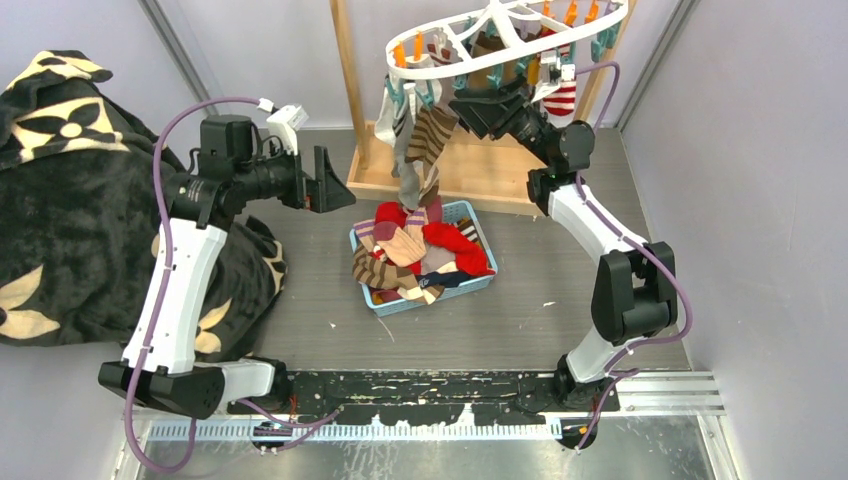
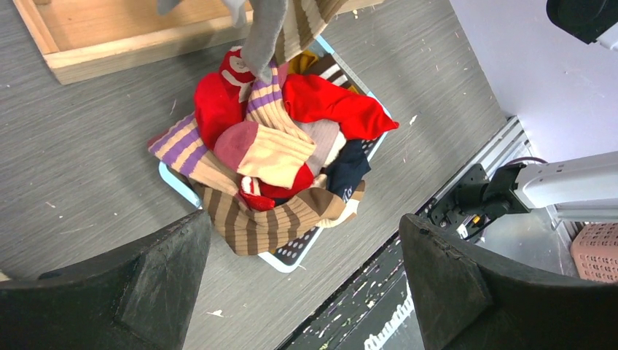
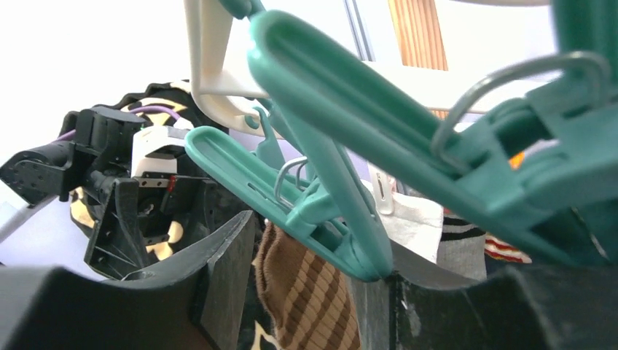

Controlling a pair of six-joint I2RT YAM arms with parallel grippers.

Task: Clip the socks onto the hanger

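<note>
L grip point(image 2: 306, 292) jaws wide apart, empty, in air left of sock basket point(image 2: 177, 186) | R grip point(image 3: 321, 255) at hanger point(image 1: 440, 62), teal clip point(image 3: 321, 208) btwn jaws, can't tell if clamped

a white oval hanger point(image 1: 500, 25) with teal and orange clips is observed suspended and tilted at the far side. a brown-and-tan striped sock point(image 1: 432, 135) and a grey sock point(image 1: 408, 165) are noted hanging from it. the remaining socks point(image 1: 425, 250), red, striped and navy, are heaped in a blue basket point(image 1: 383, 305) below.

I see soft ribbed cloth socks point(image 2: 277, 157), smooth glossy plastic clips point(image 3: 342, 91), a bare wooden stand point(image 1: 348, 90) and a matt grained table point(image 1: 300, 320).
</note>
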